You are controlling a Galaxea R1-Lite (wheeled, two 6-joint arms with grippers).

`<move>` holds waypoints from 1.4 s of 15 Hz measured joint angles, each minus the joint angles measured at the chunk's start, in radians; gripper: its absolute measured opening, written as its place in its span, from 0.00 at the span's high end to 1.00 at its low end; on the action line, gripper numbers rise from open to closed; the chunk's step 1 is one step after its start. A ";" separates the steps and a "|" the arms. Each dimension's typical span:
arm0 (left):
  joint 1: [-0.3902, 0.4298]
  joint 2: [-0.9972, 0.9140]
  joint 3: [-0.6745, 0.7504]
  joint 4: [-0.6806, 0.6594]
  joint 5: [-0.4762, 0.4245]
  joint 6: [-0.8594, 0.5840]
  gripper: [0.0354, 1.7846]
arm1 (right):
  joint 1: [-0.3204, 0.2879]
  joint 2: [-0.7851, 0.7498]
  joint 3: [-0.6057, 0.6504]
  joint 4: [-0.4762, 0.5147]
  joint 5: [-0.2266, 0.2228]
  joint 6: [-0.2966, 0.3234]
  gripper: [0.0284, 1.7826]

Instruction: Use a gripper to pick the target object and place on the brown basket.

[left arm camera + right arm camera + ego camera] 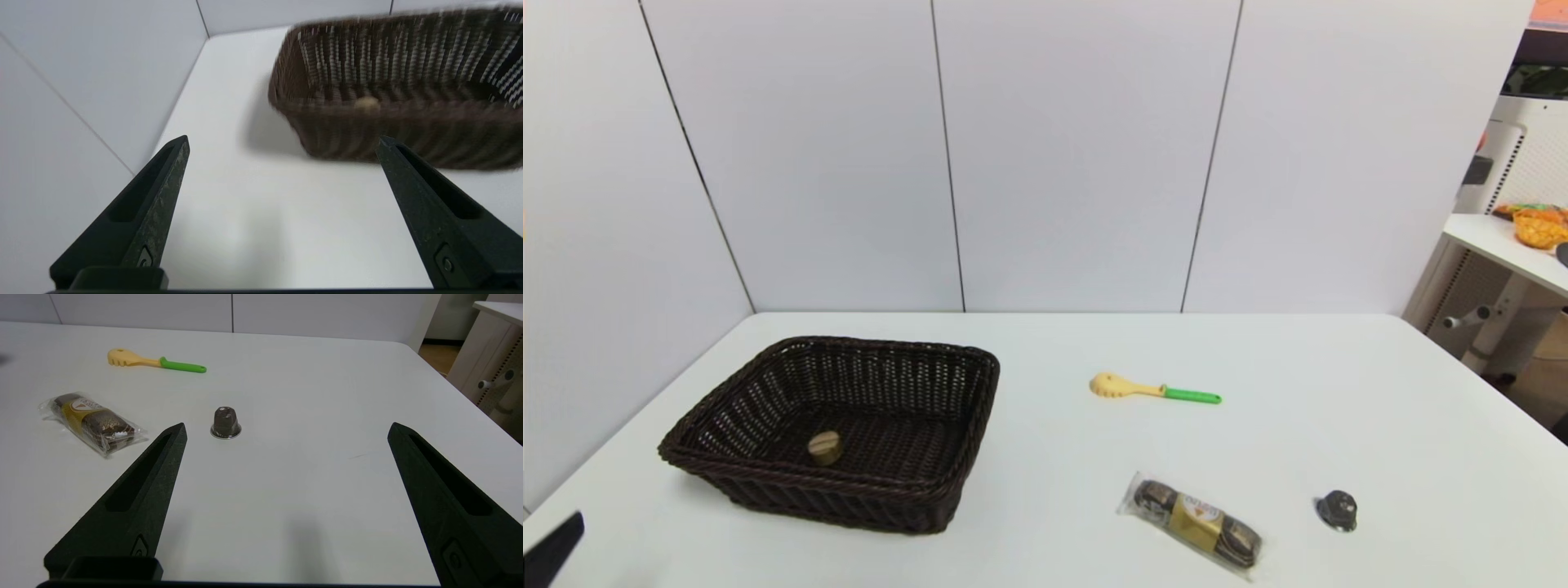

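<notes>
The small tan wooden cylinder (824, 447) lies inside the dark brown wicker basket (768, 474) on the table's left side. In the left wrist view the cylinder (366, 103) shows just over the basket's near rim (408, 112). My left gripper (282, 141) is open and empty, high over bare table in front of the basket's near left corner; only a black tip (551, 549) shows at the head view's lower left. My right gripper (286, 426) is open and empty above the table's right front, out of the head view.
A yellow scoop with a green handle (1153, 389) lies mid-table. A wrapped chocolate bar (1194, 523) and a dark grey knob-like capsule (1337, 510) lie near the front right. White walls close the back and left. A side table (1503, 245) stands at the right.
</notes>
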 joint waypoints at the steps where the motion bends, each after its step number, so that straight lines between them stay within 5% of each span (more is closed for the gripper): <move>1: 0.004 -0.054 0.086 -0.042 0.000 0.001 0.07 | 0.000 0.000 0.000 0.000 0.000 0.000 0.05; 6: 0.014 -0.149 0.291 -0.187 -0.008 -0.004 0.06 | 0.000 0.000 0.000 0.000 0.000 0.000 0.05; 12: 0.058 -0.311 0.291 -0.035 -0.188 -0.037 0.06 | 0.000 0.000 0.000 0.000 0.000 0.000 0.05; 21: 0.069 -0.431 0.303 -0.039 -0.174 -0.173 0.06 | 0.000 0.000 0.000 0.000 0.000 0.000 0.05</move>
